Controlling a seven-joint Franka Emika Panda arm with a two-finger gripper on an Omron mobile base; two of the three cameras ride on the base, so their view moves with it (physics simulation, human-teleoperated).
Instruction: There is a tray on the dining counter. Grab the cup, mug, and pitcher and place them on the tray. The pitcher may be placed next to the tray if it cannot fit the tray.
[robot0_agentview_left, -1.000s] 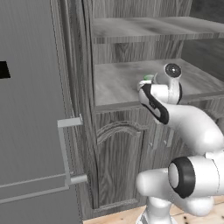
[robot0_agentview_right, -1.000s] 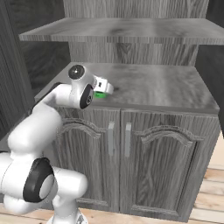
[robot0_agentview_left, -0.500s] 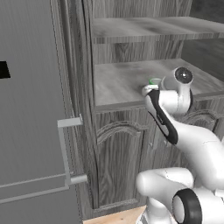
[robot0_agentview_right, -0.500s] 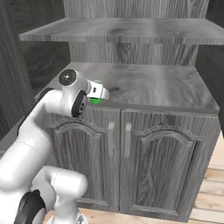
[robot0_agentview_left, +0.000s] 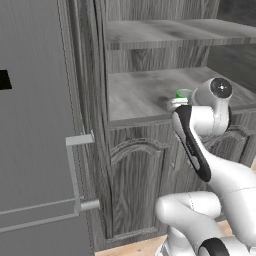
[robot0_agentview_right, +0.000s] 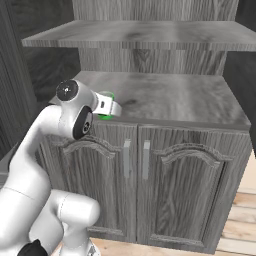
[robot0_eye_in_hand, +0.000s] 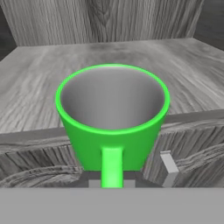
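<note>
Just one green mug (robot0_eye_in_hand: 113, 127), gripper (robot0_eye_in_hand: 112, 183) clamping its handle, holding it upright at the front edge of one wooden cabinet counter (robot0_agentview_right: 170, 100), arm bending forward, elbow raised.

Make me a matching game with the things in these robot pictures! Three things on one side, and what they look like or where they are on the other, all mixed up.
Things:
1. mug
2. gripper
3. upper shelf

Descriptions:
A. grey wood, above the counter top
B. bright green outside, grey inside
C. shut on the mug's handle

Right pairs: 1-B, 2-C, 3-A
</note>
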